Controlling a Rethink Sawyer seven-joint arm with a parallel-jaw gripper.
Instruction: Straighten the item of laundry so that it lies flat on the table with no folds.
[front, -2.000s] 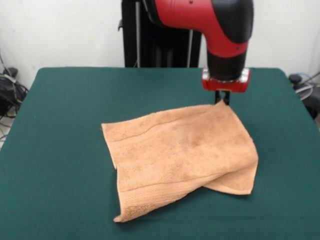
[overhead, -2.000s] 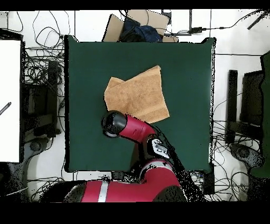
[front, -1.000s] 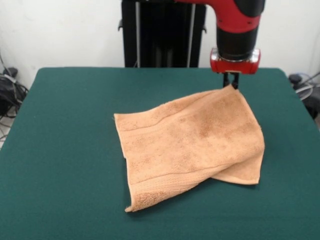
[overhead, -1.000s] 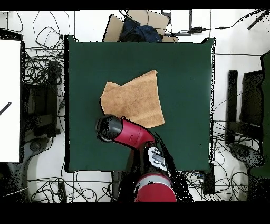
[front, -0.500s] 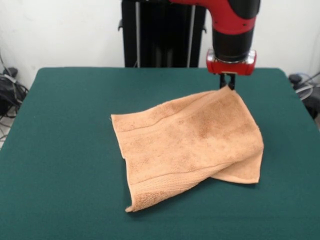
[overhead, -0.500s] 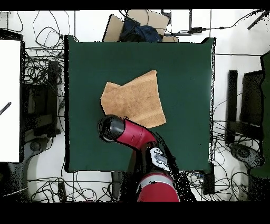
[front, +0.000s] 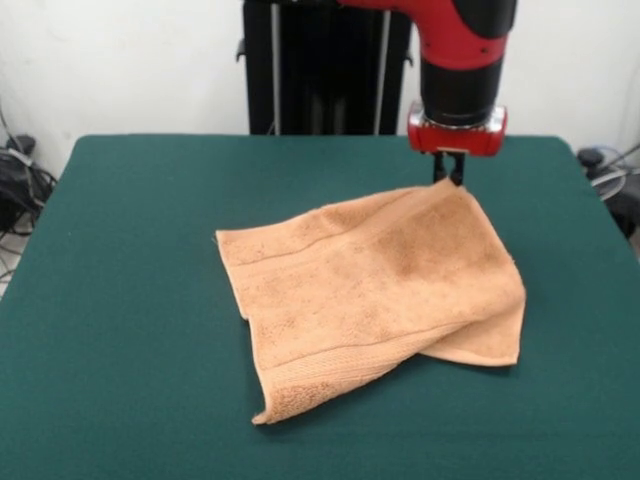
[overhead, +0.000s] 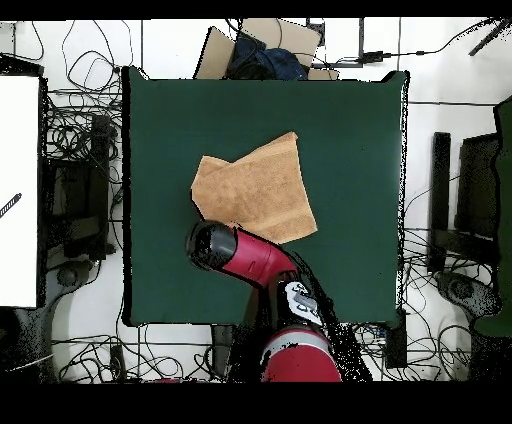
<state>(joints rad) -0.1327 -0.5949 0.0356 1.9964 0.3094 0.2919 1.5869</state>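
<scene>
Towel (front: 375, 285) covers the middle of the green table (front: 120, 330), a little toward three o'clock in the front view, and it does not lie flat. Nearest the camera, at about seven o'clock on the cloth, a corner with a woven band curls slightly off the felt. From there the near edge runs toward four o'clock, where a second layer shows beneath the top one: a folded flap pokes out under the upper sheet, so the cloth is doubled over along that side. The side at nine o'clock is a plain single edge with another band running across it. Farther back, the cloth rises toward its far corner at about one o'clock, which is lifted clear of the table. That raised corner meets the claw (front: 448, 176), whose dark tips hang below the red collar of the arm (front: 458, 60); the tips are pinched together on the corner of the cloth. Seen from overhead, the towel (overhead: 255, 192) sits near the table's (overhead: 350, 130) centre, with the arm's (overhead: 245, 255) head covering its edge at about seven o'clock.
</scene>
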